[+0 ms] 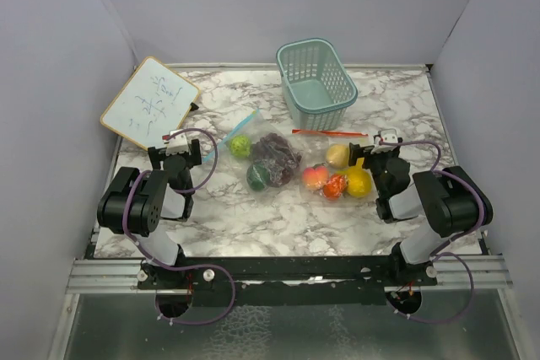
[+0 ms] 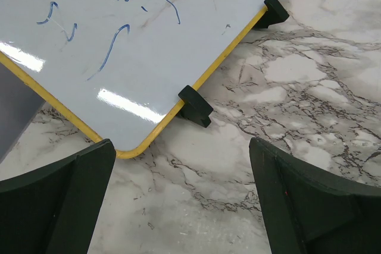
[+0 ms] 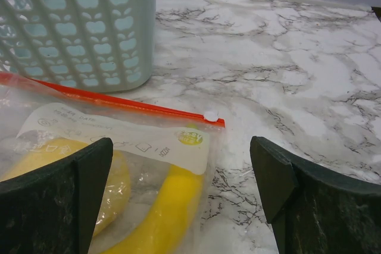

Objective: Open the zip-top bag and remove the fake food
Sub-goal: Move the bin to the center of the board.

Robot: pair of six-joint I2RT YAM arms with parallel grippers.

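Observation:
Two clear zip-top bags lie mid-table. The left bag (image 1: 257,153), with a blue zip, holds a green ball (image 1: 240,145), purple grapes (image 1: 276,152) and a dark green ball (image 1: 258,176). The right bag (image 1: 337,166), with an orange zip (image 3: 119,102), holds a peach (image 1: 315,177), a tomato (image 1: 334,186), a lemon (image 1: 359,181) and a banana (image 3: 172,206). My right gripper (image 3: 181,200) stands open just short of this bag's right corner, its white slider (image 3: 209,115) ahead. My left gripper (image 2: 181,206) is open over bare marble, left of the bags.
A teal plastic basket (image 1: 316,82) stands at the back, just beyond the orange zip. A yellow-rimmed whiteboard (image 2: 119,46) on black feet leans at the back left, close ahead of my left gripper. Grey walls enclose the table.

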